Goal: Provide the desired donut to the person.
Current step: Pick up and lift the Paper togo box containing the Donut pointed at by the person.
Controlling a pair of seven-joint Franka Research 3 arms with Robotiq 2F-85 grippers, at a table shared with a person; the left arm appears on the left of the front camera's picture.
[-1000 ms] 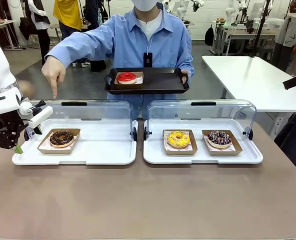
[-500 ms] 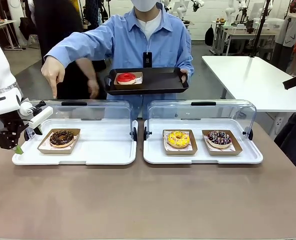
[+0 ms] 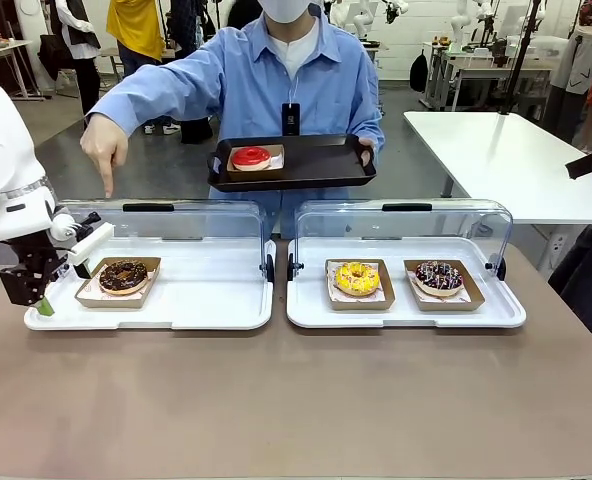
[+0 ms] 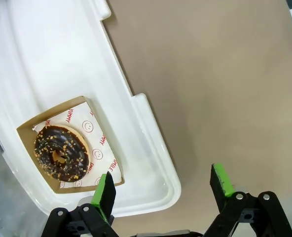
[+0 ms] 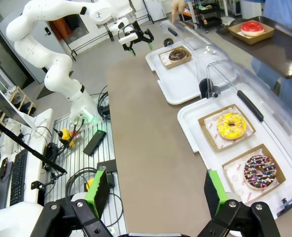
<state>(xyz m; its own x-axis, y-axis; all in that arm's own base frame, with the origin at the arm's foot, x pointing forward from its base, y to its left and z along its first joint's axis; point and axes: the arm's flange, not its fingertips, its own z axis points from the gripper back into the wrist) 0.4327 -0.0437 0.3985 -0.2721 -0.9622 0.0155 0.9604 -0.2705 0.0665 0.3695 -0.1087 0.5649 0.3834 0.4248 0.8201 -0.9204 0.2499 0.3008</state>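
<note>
Counting 4 donuts [image 3: 124,276] — 3 in trays [image 3: 216,292], 1 w/ person [image 3: 296,90].

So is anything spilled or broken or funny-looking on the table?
Nothing stands out. The chocolate donut, yellow donut and sprinkled donut each sit flat in paper boxes inside the white trays. Both clear lids stand open, and the red donut rests on the black tray the person holds. No crumbs or spills show.

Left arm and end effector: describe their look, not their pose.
The white left arm has smooth rounded segments and a grey joint band. Its black two-finger end effector has bright green pads and silver screws at the finger bases.
</note>
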